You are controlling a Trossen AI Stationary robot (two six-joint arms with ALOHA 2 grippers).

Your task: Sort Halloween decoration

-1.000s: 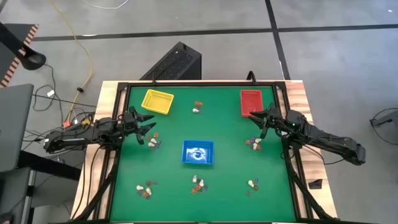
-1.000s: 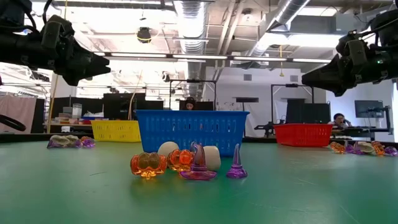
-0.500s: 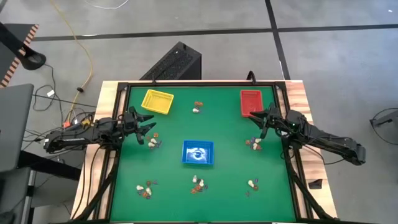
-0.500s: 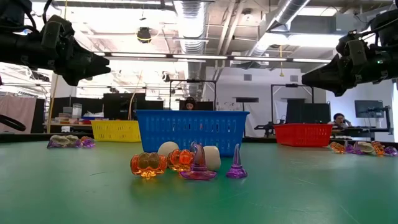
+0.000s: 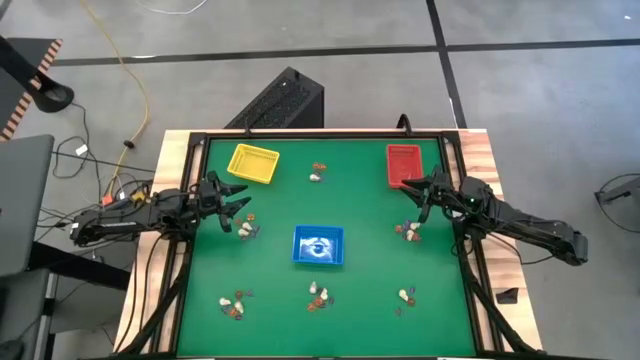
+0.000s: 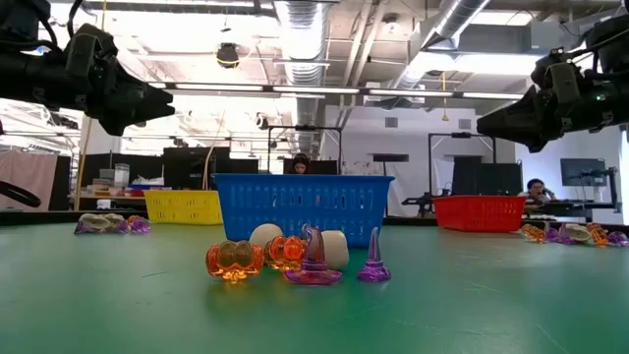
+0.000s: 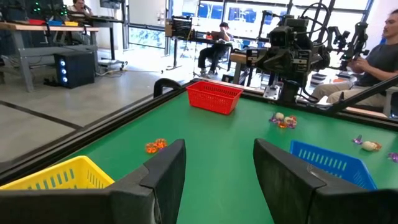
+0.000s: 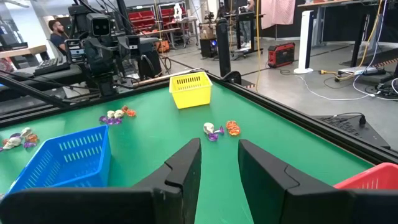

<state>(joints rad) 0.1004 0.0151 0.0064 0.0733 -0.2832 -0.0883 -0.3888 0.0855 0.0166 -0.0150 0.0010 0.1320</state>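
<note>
While both arms are hovering above the mat, trinket clusters are sitting in small heaps all over it. Left gripper (image 5: 238, 198) is hanging with fingers spread, empty, just beside the heap (image 5: 246, 229) by the left edge, which lies slightly toward the table's near side from it. Right gripper (image 5: 415, 190), fingers also apart and empty, is hanging next to the red tray (image 5: 402, 163), with its nearest heap (image 5: 408, 232) likewise just nearward. Each arm looks closest to its own side's pile; blue tray (image 5: 318, 246) is sitting mid-table between them.
</note>
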